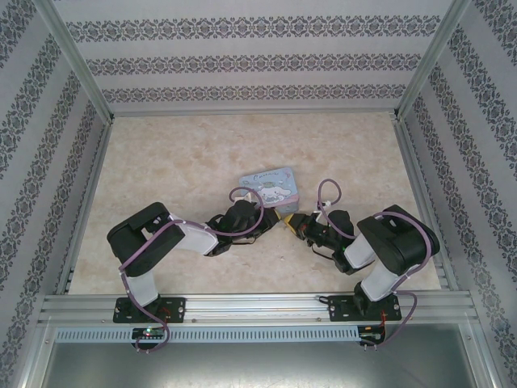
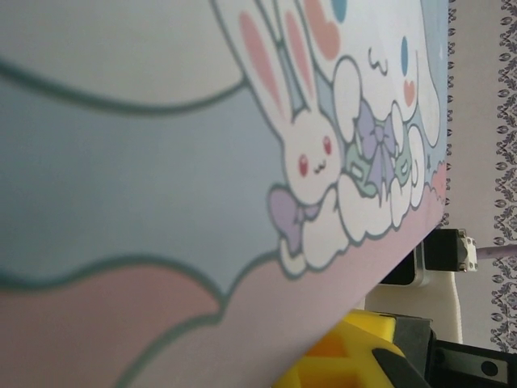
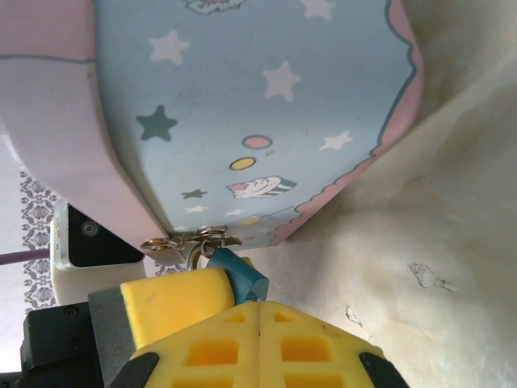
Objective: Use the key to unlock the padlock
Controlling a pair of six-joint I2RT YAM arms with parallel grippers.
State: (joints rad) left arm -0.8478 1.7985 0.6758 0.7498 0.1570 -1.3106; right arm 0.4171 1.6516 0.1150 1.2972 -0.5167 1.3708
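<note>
At the tin's (image 3: 266, 97) near edge, its clasp (image 3: 198, 236) carries the tiny teal padlock (image 3: 240, 273), touching my right gripper (image 3: 258, 319), which is pinched fully closed, perhaps on the hidden key. My left gripper is nearly closed. I judge this the insertion step; next needs careful keyhole alignment.

light: bright, even, diffuse | shadows: soft, faint | left wrist: close-up blurred | top view: sharp
</note>
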